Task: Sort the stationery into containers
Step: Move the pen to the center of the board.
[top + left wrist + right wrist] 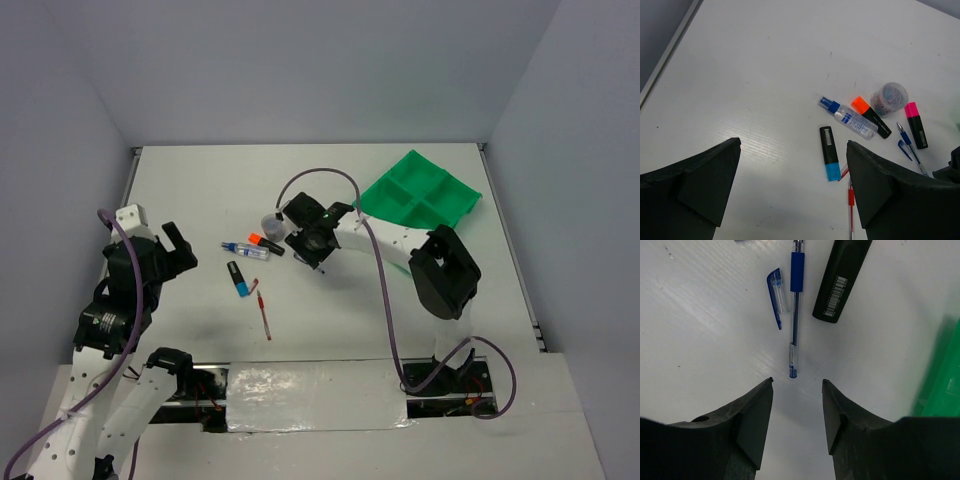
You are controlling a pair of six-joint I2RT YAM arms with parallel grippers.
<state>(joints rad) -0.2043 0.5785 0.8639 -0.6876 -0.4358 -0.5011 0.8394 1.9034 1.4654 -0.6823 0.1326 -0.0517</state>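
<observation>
The stationery lies in a loose cluster at mid-table: a blue-ended highlighter (828,152), a clear-blue tube (850,119), an orange-ended highlighter (871,117), a pink-ended highlighter (916,125), a red pen (851,210) and a small grey round piece (890,97). A blue pen (796,315) lies uncapped, its cap (777,295) beside it. My right gripper (797,381) hovers low just short of the pen's end, jaws apart with nothing between them. The green containers tray (470,205) sits at the back right. My left gripper (793,145) stands wide open left of the cluster, holding nothing.
The black body of a highlighter (842,277) lies right of the blue pen. The tray's green wall (942,385) is close on the right gripper's right side. The right arm's purple cable (385,300) loops over the table.
</observation>
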